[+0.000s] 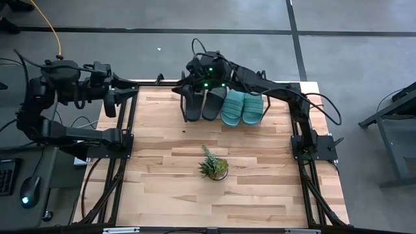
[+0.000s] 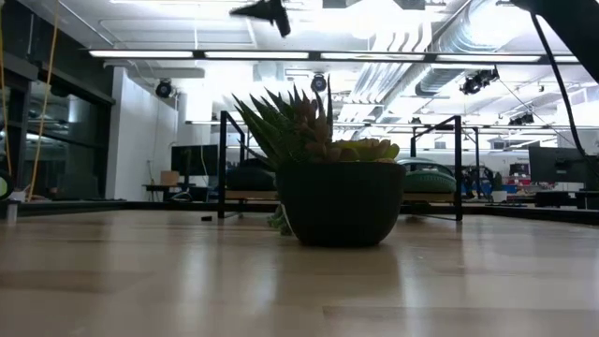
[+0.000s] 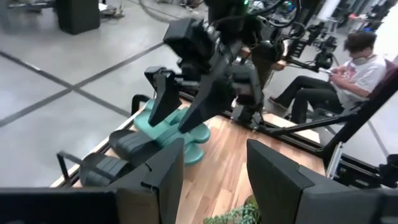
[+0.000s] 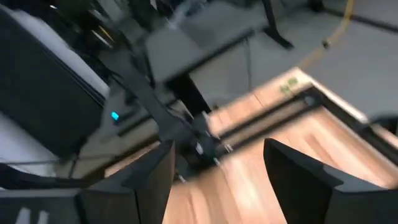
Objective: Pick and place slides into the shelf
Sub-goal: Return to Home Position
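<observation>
Placing tally: all four slides sit on the shelf at the far edge of the bench. None lie loose on the wood.
Order on shelf: black slides side by side at the left-arm end. Teal slides are just beside them at the right-arm end. The row is packed close, neighbours touching or nearly so.
Right hand: above the black end of the shelf, fingers apart, nothing between them.
Left hand: off the bench's left edge near the far corner, fingers apart, empty.
Progress (judgement): loading looks complete. What appears left is for the right arm to move away from the shelf and park.
Risk (judgement): the right hand hangs high over the black slides, but a low retreat could nudge one out of line.
Bench surface: light wooden planks in a black frame. The only other item is a spiky potted plant in a dark pot, toward the near middle and well apart from the shelf.
Room: grey concrete floor crossed by dark lines, with a yellow cable beyond the left arm. The low view shows strip lights and ceiling ducts. A seated person shows beyond the bench in the left wrist view.
</observation>
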Controlling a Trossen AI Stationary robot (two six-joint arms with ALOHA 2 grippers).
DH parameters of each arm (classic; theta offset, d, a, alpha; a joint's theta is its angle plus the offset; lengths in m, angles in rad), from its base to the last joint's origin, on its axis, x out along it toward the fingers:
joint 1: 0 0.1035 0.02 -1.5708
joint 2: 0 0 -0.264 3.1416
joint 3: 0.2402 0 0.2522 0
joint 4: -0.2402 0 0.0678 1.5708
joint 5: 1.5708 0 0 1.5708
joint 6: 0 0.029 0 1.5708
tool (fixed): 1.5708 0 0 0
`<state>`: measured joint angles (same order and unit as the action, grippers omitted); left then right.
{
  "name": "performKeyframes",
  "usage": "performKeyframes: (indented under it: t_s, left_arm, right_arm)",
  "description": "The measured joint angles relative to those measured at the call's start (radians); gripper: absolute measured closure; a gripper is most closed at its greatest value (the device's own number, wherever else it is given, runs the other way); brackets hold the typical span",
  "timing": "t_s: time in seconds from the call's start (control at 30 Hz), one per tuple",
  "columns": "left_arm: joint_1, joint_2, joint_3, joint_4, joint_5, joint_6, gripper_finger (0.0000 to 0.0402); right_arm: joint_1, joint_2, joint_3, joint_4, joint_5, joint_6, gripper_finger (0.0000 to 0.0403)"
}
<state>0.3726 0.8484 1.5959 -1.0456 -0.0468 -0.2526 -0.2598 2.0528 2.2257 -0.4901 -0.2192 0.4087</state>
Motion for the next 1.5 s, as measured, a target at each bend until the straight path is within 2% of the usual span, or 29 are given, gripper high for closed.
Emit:
performKeyframes:
  t_s: [0.23,0.4,0.6,0.73,0.97,1.13,1.43,1.5]
  left_arm:
    - [0.0,-0.025,0.0,0.006,0.019,0.013,0.0245]
    - [0.0,-0.05,-0.039,0.042,0.086,0.021,0.0245]
    - [0.0,-0.115,-0.154,0.191,0.175,-0.01,0.0245]
    - [0.0,-0.164,-0.211,0.285,0.198,-0.017,0.0245]
    - [0.0,-0.222,-0.272,0.467,0.24,0.022,0.0245]
    - [0.0,-0.227,-0.282,0.474,0.294,0.057,0.0245]
    - [0.0,-0.226,-0.283,0.471,0.29,0.124,0.0245]
    - [0.0,-0.227,-0.283,0.477,0.247,0.114,0.0245]
  right_arm:
    - [0.039,-0.052,0.0,0.143,-0.003,0.014,0.0167]
    - [0.061,-0.073,-0.001,0.197,-0.002,0.028,0.0167]
    - [0.071,-0.1,-0.001,0.238,-0.032,0.012,0.0167]
    - [0.073,-0.134,-0.001,0.241,-0.095,-0.023,0.0167]
    - [0.076,-0.22,-0.001,0.202,-0.189,-0.083,0.0167]
    - [0.077,-0.294,0.0,0.086,-0.192,-0.145,0.0167]
    - [0.077,-0.408,0.0,-0.098,-0.192,-0.242,0.0167]
    - [0.077,-0.427,0.0,-0.124,-0.188,-0.252,0.0167]
